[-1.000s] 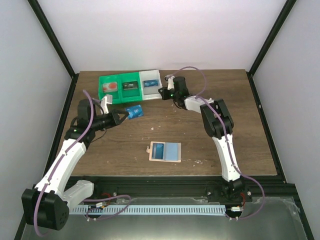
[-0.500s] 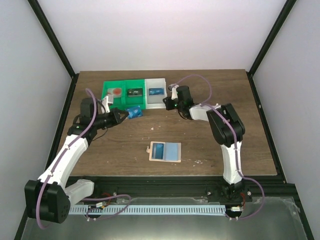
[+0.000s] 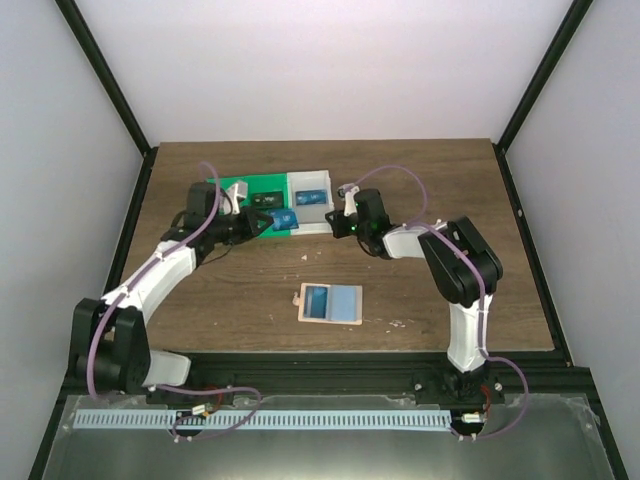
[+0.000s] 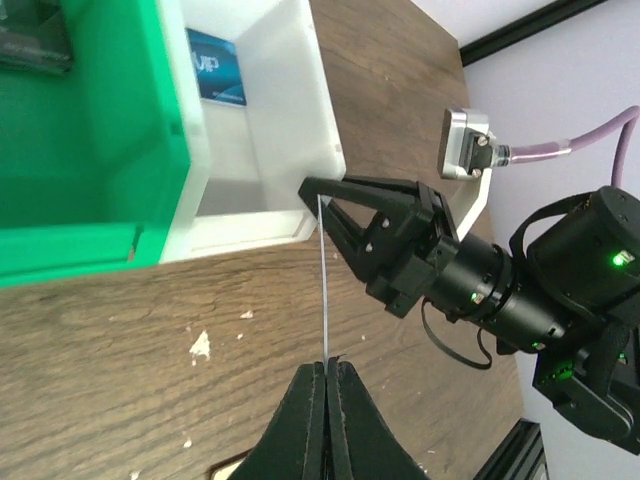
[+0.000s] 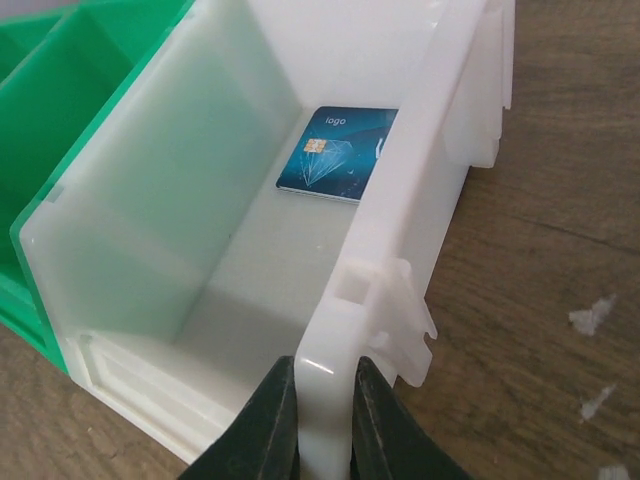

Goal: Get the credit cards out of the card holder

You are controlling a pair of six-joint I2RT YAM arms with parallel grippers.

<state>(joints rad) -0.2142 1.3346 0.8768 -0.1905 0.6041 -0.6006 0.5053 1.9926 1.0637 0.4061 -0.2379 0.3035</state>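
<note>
Brown wood table [image 3: 420, 180], white walls, black frame posts. Green bins [image 3: 250, 188] and a white bin [image 3: 310, 176] stand side by side, touching, at the far side.

Card holder [image 3: 306, 303]: flat on the table, near side, between the two arms and well apart from the bins. Long axis runs left-right in the top view, little tab on its left edge. A light blue panel or card [image 3: 340, 300] covers its right half, a darker blue card fills the left half (in the sleeve or only on it, cannot tell).

Left gripper [image 4: 326, 372]: jaws pinched on a blue card [image 3: 284, 220], lifted off the table. From the wrist it shows edge-on, a thin line pointing away from the fingertips toward the white bin's near corner.

Right gripper [image 5: 325, 375]: jaws clamped on the white bin's right wall, one finger inside, one outside. A dark blue card [image 5: 340, 150] lies flat on the bin floor at its far end.
</note>
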